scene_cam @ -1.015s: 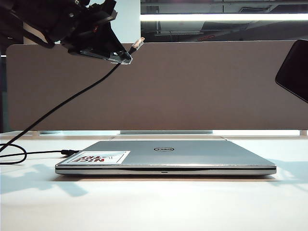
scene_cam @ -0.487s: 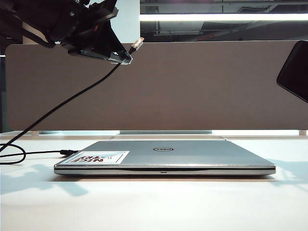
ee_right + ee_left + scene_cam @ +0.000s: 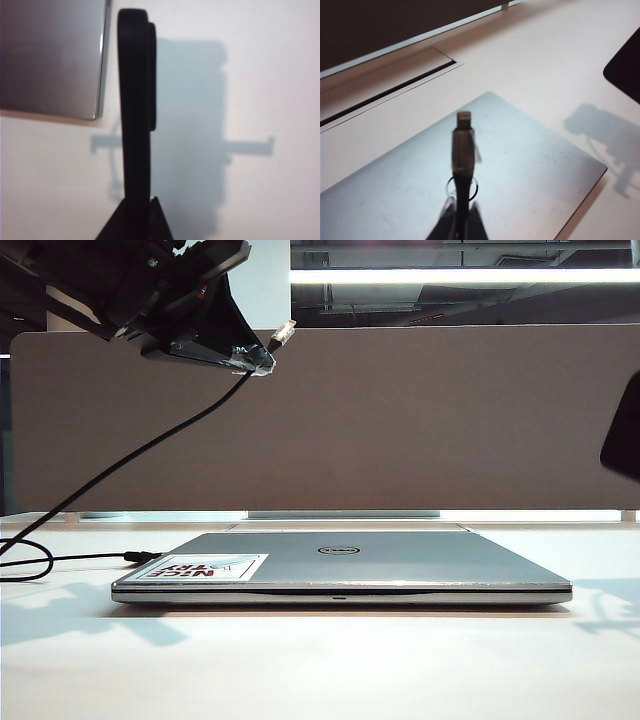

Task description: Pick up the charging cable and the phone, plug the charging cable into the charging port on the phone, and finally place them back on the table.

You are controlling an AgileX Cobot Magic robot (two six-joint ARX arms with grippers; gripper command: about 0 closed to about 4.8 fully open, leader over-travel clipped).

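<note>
High at the left, my left gripper [image 3: 254, 362] is shut on the charging cable [image 3: 130, 462], just behind its silver plug [image 3: 284, 332]. The plug points up and to the right. The left wrist view shows that plug [image 3: 463, 118] standing beyond the left gripper [image 3: 462, 222], above the laptop. The black phone [image 3: 624, 438] shows only as a dark corner at the right edge. In the right wrist view the phone [image 3: 136, 95] stands edge-on above the white table [image 3: 260, 100], and my right gripper [image 3: 141, 217] is shut on its upper end. The charging port is not visible.
A closed silver Dell laptop [image 3: 340, 568] with a red-lettered sticker lies mid-table. The cable's slack loops on the table at the left [image 3: 30, 560]. A grey-brown divider panel [image 3: 420, 420] stands behind. The phone's corner [image 3: 625, 70] also shows in the left wrist view.
The phone has shifted right and lower in the exterior view, so less of it shows. The left gripper has rolled a little while keeping the plug in the same spot.
</note>
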